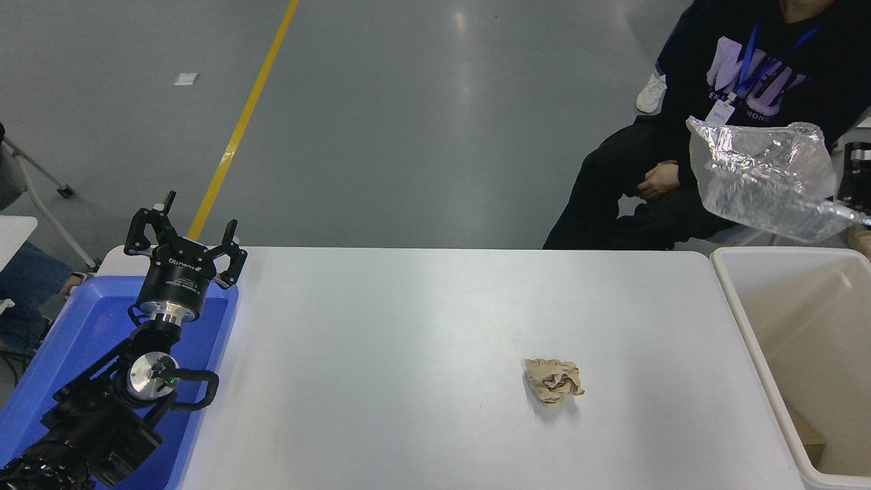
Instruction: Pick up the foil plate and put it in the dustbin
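Head view: wrinkled silver foil plate (762,180) aloft above cream dustbin (742,320), seemingly gripped.

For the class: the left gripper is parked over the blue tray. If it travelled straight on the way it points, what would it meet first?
Probably nothing on the table: the left gripper, open, points away past the blue tray toward the grey floor. Depth is hard to judge.
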Action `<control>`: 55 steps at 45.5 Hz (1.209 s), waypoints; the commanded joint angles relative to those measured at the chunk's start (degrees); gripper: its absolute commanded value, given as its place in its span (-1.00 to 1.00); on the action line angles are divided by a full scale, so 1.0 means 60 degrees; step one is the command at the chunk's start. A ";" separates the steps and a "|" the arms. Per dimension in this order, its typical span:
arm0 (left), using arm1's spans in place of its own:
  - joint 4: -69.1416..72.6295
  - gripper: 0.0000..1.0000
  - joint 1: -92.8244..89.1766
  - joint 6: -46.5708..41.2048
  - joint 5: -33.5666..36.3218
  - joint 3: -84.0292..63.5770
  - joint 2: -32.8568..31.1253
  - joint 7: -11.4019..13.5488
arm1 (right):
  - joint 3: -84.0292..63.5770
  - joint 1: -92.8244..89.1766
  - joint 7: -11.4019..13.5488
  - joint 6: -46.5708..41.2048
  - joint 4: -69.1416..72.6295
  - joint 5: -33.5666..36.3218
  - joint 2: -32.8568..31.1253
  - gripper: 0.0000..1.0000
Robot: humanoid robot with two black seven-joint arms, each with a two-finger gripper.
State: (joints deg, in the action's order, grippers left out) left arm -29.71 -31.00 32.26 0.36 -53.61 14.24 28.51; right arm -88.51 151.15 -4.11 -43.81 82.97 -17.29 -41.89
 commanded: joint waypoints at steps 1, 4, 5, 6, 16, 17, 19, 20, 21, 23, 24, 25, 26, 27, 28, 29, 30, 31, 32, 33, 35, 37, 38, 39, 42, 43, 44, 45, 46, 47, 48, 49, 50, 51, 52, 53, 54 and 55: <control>0.0001 0.96 -0.0005 -0.0001 -0.0002 0.0000 0.0000 -0.0005 | -0.0760 0.0853 0.0011 -0.0199 0.0074 0.0055 0.0155 -1.00; 0.0001 0.96 -0.0005 -0.0001 -0.0002 0.0000 0.0000 -0.0005 | -0.1169 0.0853 0.0041 -0.0184 0.0015 0.0055 0.0068 -1.00; 0.0001 0.96 -0.0005 -0.0001 -0.0002 0.0000 0.0000 -0.0005 | -0.1345 0.0838 0.0055 -0.0068 -0.0014 0.0055 0.0009 -1.00; 0.0001 0.96 0.0010 -0.0001 -0.0002 0.0000 0.0000 -0.0005 | -0.1506 0.0824 0.0070 0.0078 -0.0087 0.0055 -0.0078 -1.00; 0.0001 0.96 0.0010 -0.0001 -0.0002 0.0000 0.0000 0.0010 | -0.2212 -0.1663 0.0085 0.2420 -0.1566 0.0084 -0.2128 -1.00; 0.0001 0.96 0.0010 -0.0001 -0.0002 0.0000 0.0000 0.0010 | -0.2139 -0.2000 0.0070 0.2713 -0.1741 0.0084 -0.2319 -1.00; 0.0001 0.96 0.0010 -0.0001 -0.0002 0.0000 0.0000 0.0010 | -0.1905 -0.2732 0.0070 0.3445 -0.2020 0.0084 -0.2656 -1.00; 0.0001 0.96 0.0010 -0.0001 -0.0002 0.0000 0.0000 0.0010 | -0.1759 -0.3156 0.0056 0.3884 -0.2122 0.0084 -0.2788 -1.00; 0.0001 0.96 0.0010 -0.0001 -0.0002 0.0000 0.0000 0.0010 | -0.1598 -0.3654 0.0070 0.4323 -0.2211 0.0099 -0.2876 -1.00; 0.0001 0.96 0.0010 -0.0001 -0.0002 0.0000 0.0000 0.0010 | -0.1275 -0.4868 0.0070 0.5260 -0.2430 0.0244 -0.2994 -1.00; 0.0001 0.96 0.0010 -0.0001 -0.0002 0.0000 0.0000 0.0010 | -0.1056 -0.5484 0.0070 0.5700 -0.2533 0.0347 -0.2994 -1.00; 0.0001 0.96 0.0010 -0.0001 -0.0002 0.0000 0.0000 0.0010 | -0.0749 -0.6099 0.0070 0.6125 -0.2679 0.0435 -0.2980 -1.00; 0.0001 0.96 0.0010 -0.0016 -0.0002 0.0000 0.0000 0.0010 | -0.0369 -0.6729 0.0070 0.6506 -0.2854 0.0508 -0.2994 -1.00; 0.0001 0.96 0.0010 -0.0001 -0.0002 0.0000 0.0000 0.0010 | 0.0113 -0.7373 0.0070 0.6873 -0.3044 0.0567 -0.3009 -1.00; 0.0001 0.96 0.0010 -0.0001 -0.0002 0.0000 0.0000 0.0010 | 0.0582 -0.8047 0.0070 0.7094 -0.3220 0.0626 -0.2994 -1.00; 0.0001 0.96 0.0010 -0.0001 -0.0002 0.0000 0.0000 0.0010 | 0.1094 -0.8793 0.0070 0.7314 -0.3382 0.0699 -0.2980 -1.00; 0.0001 0.96 0.0010 -0.0001 -0.0002 0.0000 0.0000 0.0010 | 0.1578 -0.9525 0.0070 0.7504 -0.3528 0.0786 -0.2922 -1.00; 0.0001 0.96 0.0010 -0.0001 -0.0002 0.0000 0.0000 0.0010 | 0.2076 -1.0214 0.0070 0.7695 -0.3675 0.0889 -0.2907 -1.00; 0.0001 0.96 0.0010 -0.0016 -0.0002 0.0000 0.0000 0.0010 | 0.2574 -1.0845 0.0085 0.7856 -0.3792 0.0991 -0.2863 -1.00; 0.0001 0.96 0.0010 -0.0001 -0.0002 0.0000 0.0000 0.0010 | 0.3072 -1.1460 0.0085 0.7959 -0.3938 0.1079 -0.2804 -1.00; 0.0001 0.96 0.0010 -0.0001 -0.0002 0.0000 0.0000 0.0010 | 0.4083 -1.2574 0.0099 0.8194 -0.4333 0.1124 -0.2585 -1.00; 0.0001 0.96 0.0010 -0.0001 -0.0002 0.0000 0.0000 0.0010 | 0.4890 -1.3527 0.0114 0.8341 -0.4758 0.1110 -0.2278 -1.00; 0.0001 0.96 0.0010 -0.0001 -0.0002 0.0000 0.0000 0.0010 | 0.5212 -1.3952 0.0114 0.8428 -0.5007 0.1110 -0.2131 -1.00; 0.0001 0.96 0.0010 -0.0001 -0.0002 0.0000 0.0000 0.0010 | 0.5520 -1.4377 0.0114 0.8487 -0.5270 0.1110 -0.1985 -1.00; 0.0001 0.96 0.0010 -0.0001 -0.0002 0.0000 0.0000 0.0010 | 0.6210 -1.5623 0.0114 0.8663 -0.6339 0.1124 -0.1502 -1.00; 0.0001 0.96 0.0010 -0.0001 -0.0002 0.0000 0.0000 0.0010 | 0.6342 -1.5873 0.0114 0.8693 -0.6719 0.1124 -0.1370 -1.00; 0.0001 0.96 0.0010 -0.0001 -0.0002 0.0000 0.0000 0.0010 | 0.6474 -1.6137 0.0114 0.8707 -0.7115 0.1139 -0.1209 -1.00; 0.0001 0.96 0.0010 -0.0001 -0.0002 0.0000 0.0000 0.0010 | 0.6620 -1.6386 0.0114 0.8707 -0.7510 0.1139 -0.1004 -1.00; 0.0001 0.96 0.0010 -0.0001 -0.0002 0.0000 0.0000 0.0010 | 0.6781 -1.6649 0.0114 0.8707 -0.7877 0.1153 -0.0799 -1.00; 0.0001 0.96 0.0010 -0.0001 -0.0002 0.0000 0.0000 0.0010 | 0.6972 -1.6913 0.0114 0.8707 -0.8243 0.1139 -0.0579 -1.00; 0.0001 0.96 0.0010 -0.0001 -0.0002 0.0000 0.0000 0.0010 | 0.7162 -1.7220 0.0114 0.8707 -0.8551 0.1139 -0.0374 -1.00; 0.0001 0.96 0.0010 -0.0001 -0.0002 0.0000 0.0000 0.0010 | 0.7381 -1.7513 0.0114 0.8707 -0.8844 0.1139 -0.0169 -1.00; 0.0001 0.96 0.0010 -0.0001 -0.0002 0.0000 0.0000 0.0010 | 0.7630 -1.7792 0.0114 0.8707 -0.9137 0.1139 0.0007 -1.00; 0.0001 0.96 0.0010 -0.0001 -0.0002 0.0000 0.0000 0.0010 | 0.7865 -1.8056 0.0114 0.8707 -0.9430 0.1124 0.0139 -1.00; 0.0001 0.96 0.0010 -0.0001 -0.0002 0.0000 0.0000 0.0010 | 0.8084 -1.8290 0.0114 0.8707 -0.9767 0.1110 0.0286 -1.00; 0.0001 0.96 0.0010 -0.0001 -0.0002 0.0000 0.0000 0.0010 | 0.8275 -1.8525 0.0114 0.8707 -1.0089 0.1095 0.0418 -1.00; 0.0001 0.96 0.0010 -0.0001 -0.0002 0.0000 0.0000 0.0010 | 0.8437 -1.8744 0.0114 0.8707 -1.0426 0.1109 0.0549 -1.00; 0.0001 0.96 0.0010 -0.0001 -0.0002 0.0000 0.0000 0.0010 | 0.8554 -1.8950 0.0114 0.8707 -1.0777 0.1124 0.0754 -1.00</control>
State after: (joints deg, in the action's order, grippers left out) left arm -29.71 -30.94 32.24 0.36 -53.61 14.23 28.56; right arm -51.19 57.37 -3.46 6.01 38.27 -10.95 -46.75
